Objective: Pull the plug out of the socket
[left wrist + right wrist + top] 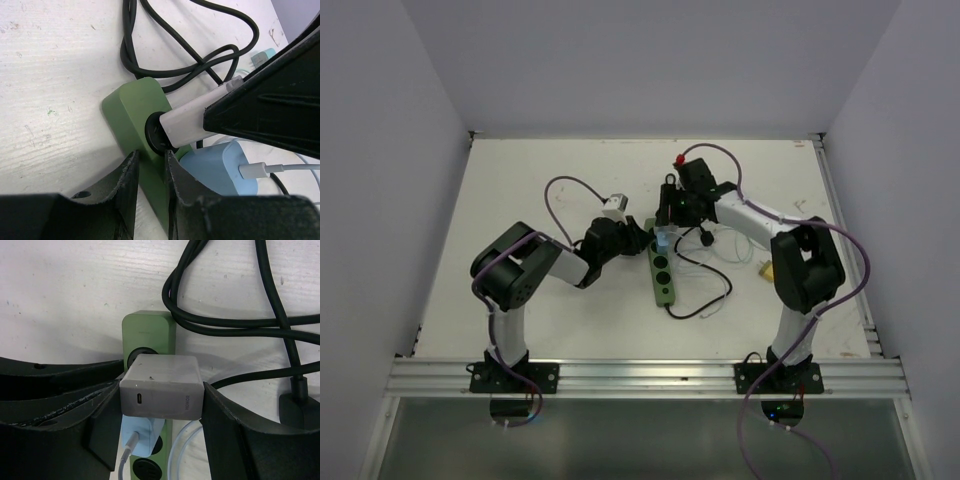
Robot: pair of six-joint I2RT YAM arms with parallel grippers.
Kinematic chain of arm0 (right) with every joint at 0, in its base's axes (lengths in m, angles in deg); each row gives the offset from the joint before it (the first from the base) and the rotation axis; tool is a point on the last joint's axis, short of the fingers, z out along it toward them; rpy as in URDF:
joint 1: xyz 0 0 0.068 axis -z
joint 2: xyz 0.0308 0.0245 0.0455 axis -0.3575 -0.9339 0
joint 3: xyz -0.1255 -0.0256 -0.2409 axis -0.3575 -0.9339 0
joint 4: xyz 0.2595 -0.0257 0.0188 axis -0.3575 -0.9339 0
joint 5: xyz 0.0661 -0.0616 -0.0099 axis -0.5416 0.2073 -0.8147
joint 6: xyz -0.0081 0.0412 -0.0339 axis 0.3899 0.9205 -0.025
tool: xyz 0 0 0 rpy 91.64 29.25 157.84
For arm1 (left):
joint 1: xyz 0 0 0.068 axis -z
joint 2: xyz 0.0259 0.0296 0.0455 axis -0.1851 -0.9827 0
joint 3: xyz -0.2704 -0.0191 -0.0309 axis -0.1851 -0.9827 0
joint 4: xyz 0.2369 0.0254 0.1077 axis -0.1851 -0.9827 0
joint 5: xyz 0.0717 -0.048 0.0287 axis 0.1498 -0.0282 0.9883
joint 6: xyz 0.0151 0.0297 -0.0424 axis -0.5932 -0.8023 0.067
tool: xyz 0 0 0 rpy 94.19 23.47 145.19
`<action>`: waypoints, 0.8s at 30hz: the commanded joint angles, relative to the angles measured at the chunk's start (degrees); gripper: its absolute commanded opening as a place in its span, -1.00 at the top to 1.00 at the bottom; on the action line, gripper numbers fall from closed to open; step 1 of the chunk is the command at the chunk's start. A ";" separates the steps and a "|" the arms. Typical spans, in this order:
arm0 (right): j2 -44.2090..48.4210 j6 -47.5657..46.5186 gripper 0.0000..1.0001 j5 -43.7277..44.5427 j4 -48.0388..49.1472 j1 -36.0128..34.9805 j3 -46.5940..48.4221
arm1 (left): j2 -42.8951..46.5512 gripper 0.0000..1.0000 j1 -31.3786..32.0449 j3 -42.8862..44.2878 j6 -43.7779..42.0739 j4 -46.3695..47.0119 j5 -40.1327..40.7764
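Plug (162, 385), a grey block, is seated in the end outlet of the green socket (149, 330) on the table (520, 180), and is clamped side to side by the right gripper (162, 401); the left gripper (151, 167) is held narrowly parted at the socket, any grip not discernible.

matt grn plastic socket (149, 325), rough wht table (60, 75)
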 commanded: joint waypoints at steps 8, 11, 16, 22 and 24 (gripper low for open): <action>0.18 -4.36 0.92 11.09 -8.82 -7.84 8.05 | -5.98 0.60 0.07 -0.78 -3.83 -17.06 4.54; -0.88 -4.81 0.92 13.17 -11.20 -10.05 10.26 | -5.63 0.60 0.07 -0.96 -3.83 -17.07 5.07; 0.26 -5.25 0.92 17.11 -11.81 -10.14 9.56 | -5.63 0.58 0.15 -1.05 -3.48 -17.07 5.60; 0.00 -6.22 0.93 22.04 -15.68 -11.54 12.10 | -6.16 0.57 0.07 -0.34 -3.74 -17.77 5.51; -0.44 -6.92 0.91 22.49 -16.30 -12.68 12.98 | -6.07 0.57 0.07 -0.52 -3.74 -17.68 5.51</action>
